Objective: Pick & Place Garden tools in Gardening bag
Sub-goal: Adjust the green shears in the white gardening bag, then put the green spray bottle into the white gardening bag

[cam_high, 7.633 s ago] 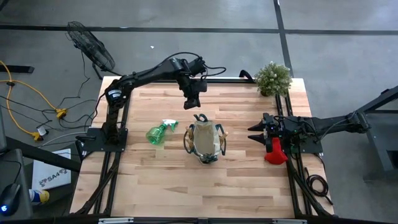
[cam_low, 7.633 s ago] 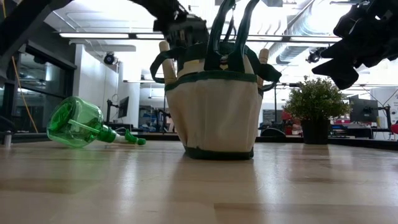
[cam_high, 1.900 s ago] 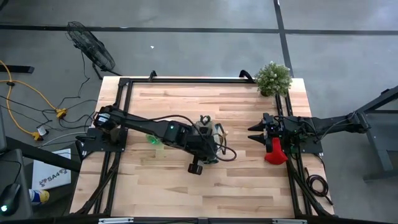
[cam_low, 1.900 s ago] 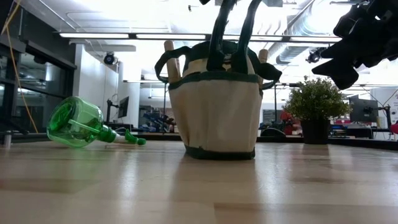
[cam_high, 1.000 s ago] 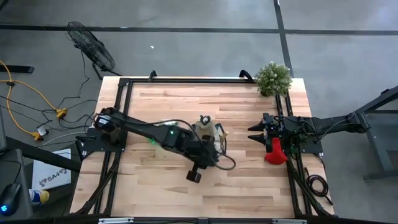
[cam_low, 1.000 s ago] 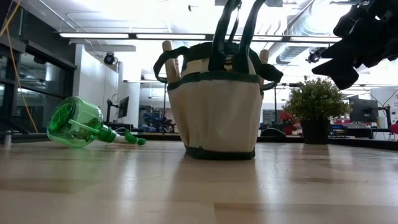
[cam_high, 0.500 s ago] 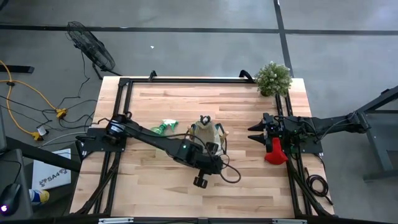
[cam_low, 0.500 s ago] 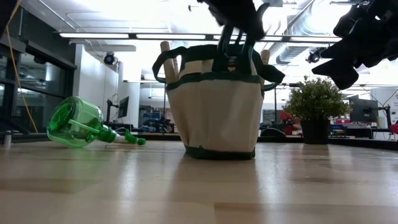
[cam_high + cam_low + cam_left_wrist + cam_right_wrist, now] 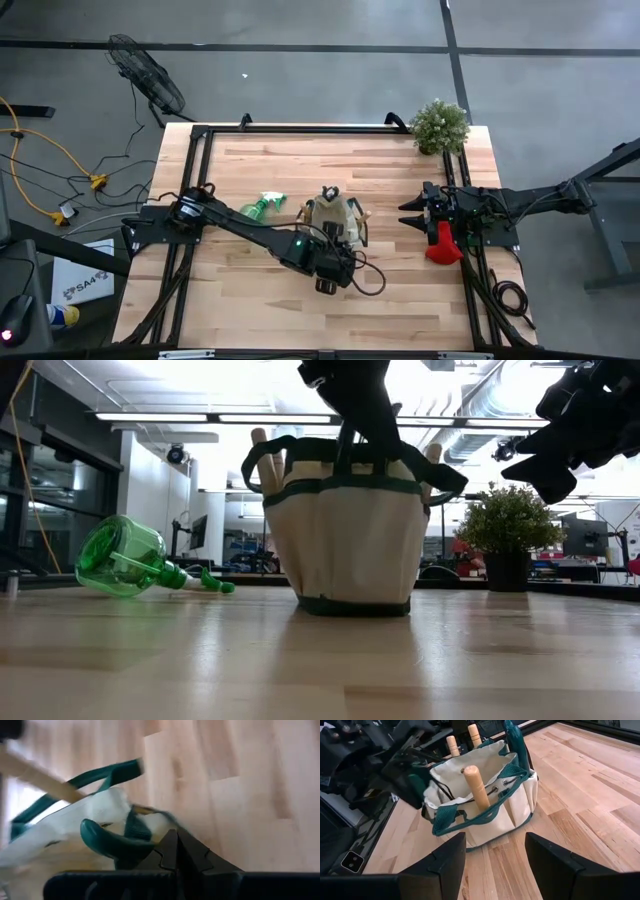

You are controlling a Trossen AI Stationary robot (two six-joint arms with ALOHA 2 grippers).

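Directly beneath the clenched left gripper (image 9: 176,851), the gardening bag (image 9: 333,220) stands mid-table, wooden tool handles (image 9: 476,786) upright inside. The loop handle (image 9: 112,842) should be cleared slowly so the bag is not tipped. The right gripper (image 9: 495,852), parked far aside, is spread and empty. A green spray bottle (image 9: 261,206) lies beyond the bag, unpacked.

Wooden table (image 9: 400,290) with black frame rails, bag (image 9: 333,215) standing upright near the middle, green spray bottle (image 9: 262,205) on its side just beside it, potted plant (image 9: 439,125) at a far corner
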